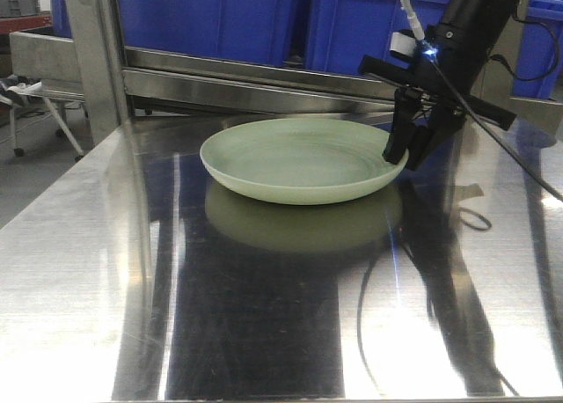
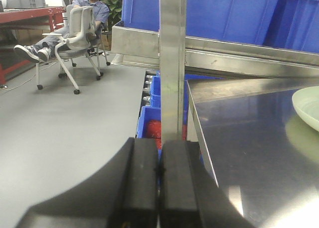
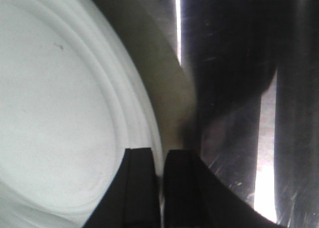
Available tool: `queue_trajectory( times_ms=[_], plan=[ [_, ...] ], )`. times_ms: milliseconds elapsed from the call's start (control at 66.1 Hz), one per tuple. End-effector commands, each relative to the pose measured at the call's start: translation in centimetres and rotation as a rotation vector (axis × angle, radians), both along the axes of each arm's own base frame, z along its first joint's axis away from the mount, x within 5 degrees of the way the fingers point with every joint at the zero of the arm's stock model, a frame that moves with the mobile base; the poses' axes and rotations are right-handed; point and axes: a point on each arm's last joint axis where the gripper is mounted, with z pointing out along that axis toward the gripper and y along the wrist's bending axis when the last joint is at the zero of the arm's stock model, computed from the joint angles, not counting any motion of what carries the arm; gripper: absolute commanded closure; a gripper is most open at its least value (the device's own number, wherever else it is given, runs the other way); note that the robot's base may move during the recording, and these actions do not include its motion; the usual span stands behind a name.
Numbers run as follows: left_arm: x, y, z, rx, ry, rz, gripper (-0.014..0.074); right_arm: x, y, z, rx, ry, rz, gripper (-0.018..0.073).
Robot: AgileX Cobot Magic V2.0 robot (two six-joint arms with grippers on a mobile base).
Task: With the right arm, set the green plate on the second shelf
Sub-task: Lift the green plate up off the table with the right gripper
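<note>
Right wrist cam: right end effector pinching green plate rim, bench beneath; left end effector nearly closed, empty.

My right pincer is matt black plastic; the green plate, smooth matt plastic; the worktop beneath it, mirror-glossy steel.

The right arm reaches down from the upper right of the front view, its black wrist tilted so that the right gripper points down and leftward. Its two fingers stand close together with only a narrow slit between them, clamped on the rim of the green plate, one finger inside the rim and the other outside. The left gripper is held level and points forward, its fingers nearly closed with a narrow slit between them.
</note>
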Motion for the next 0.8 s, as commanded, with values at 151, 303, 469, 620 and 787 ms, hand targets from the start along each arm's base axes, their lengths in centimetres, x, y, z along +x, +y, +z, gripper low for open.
queue_trajectory(
  times_ms=[151, 303, 469, 620, 787],
  plan=[
    [0.0, -0.1, -0.5, -0.007, -0.062, -0.012, 0.0466, -0.4, -0.4, 5.1, 0.040, -0.092, 0.003, 0.0536],
    [0.0, -0.1, -0.5, -0.007, -0.062, -0.012, 0.0466, -1.7, -1.0, 9.7, 0.008, -0.202, 0.029, 0.0535],
    [0.0, -0.1, -0.5, -0.007, -0.062, -0.012, 0.0466, -5.2, -2.3, 17.1, -0.126, -0.434, 0.019, 0.0535],
    [0.0, -0.1, -0.5, -0.007, -0.062, -0.012, 0.0466, -9.3, -3.4, 23.3, -0.155, -0.634, -0.014, 0.0535],
    [0.0, -0.1, -0.5, -0.007, -0.062, -0.012, 0.0466, -15.4, -4.4, 29.6, -0.135, -0.838, -0.046, 0.0535]
  ],
)
